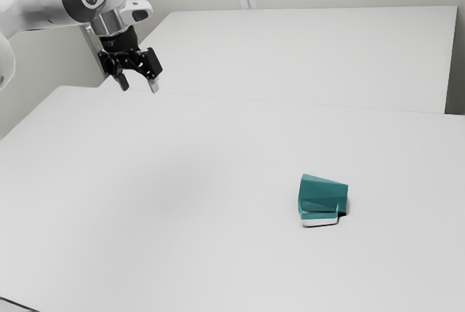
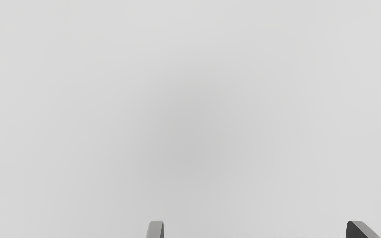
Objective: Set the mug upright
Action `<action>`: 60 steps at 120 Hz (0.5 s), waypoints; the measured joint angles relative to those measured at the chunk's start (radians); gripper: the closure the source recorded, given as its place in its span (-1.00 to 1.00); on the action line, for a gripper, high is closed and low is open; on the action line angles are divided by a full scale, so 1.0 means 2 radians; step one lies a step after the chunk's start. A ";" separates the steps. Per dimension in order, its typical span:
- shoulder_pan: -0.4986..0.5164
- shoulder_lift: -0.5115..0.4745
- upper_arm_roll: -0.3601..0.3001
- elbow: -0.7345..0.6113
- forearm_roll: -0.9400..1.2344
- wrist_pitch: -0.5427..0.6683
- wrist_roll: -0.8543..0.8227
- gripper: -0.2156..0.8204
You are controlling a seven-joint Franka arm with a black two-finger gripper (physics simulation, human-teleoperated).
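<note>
The mug (image 1: 323, 194) is seen lying on its side on the white tabletop (image 1: 182, 239), well apart from the arm (image 1: 36, 6). Its wide end is turned to the exterior view's left, and its thinner end to the exterior view's right. Its handle (image 1: 321, 225) is stretched along the side that is seen nearest the camera. No round mouth is shown facing up, so the mug is not standing as the task wants it.

The mug is likely kept from rolling by the handle, which may work like a little foot. Its weight seems to be held up by the tabletop alone.

The fingers (image 2: 155, 229) are spread wide, with nothing held between them. They are held up high and pointed down, where nothing can be bumped. Room for the mug may be given by that wide gap.

For the mug to be stood up, it will probably have to be reached, pinched softly and tipped until its bottom is laid flat. If it is pushed instead of pinched, it might be rolled or slid away. If it is let go while leaning, it could be dropped back onto its side.
</note>
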 joint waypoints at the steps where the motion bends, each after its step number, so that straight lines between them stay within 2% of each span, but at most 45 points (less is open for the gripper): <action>1: 0.000 0.000 0.000 0.000 0.000 0.000 0.000 -0.58; 32: 0.000 0.000 0.000 0.000 -0.002 -0.003 0.008 -0.58; 40: 0.004 0.001 -0.014 -0.007 -0.005 -0.004 0.010 -0.58; 60: -0.002 0.000 -0.024 -0.039 -0.103 -0.001 0.014 -0.58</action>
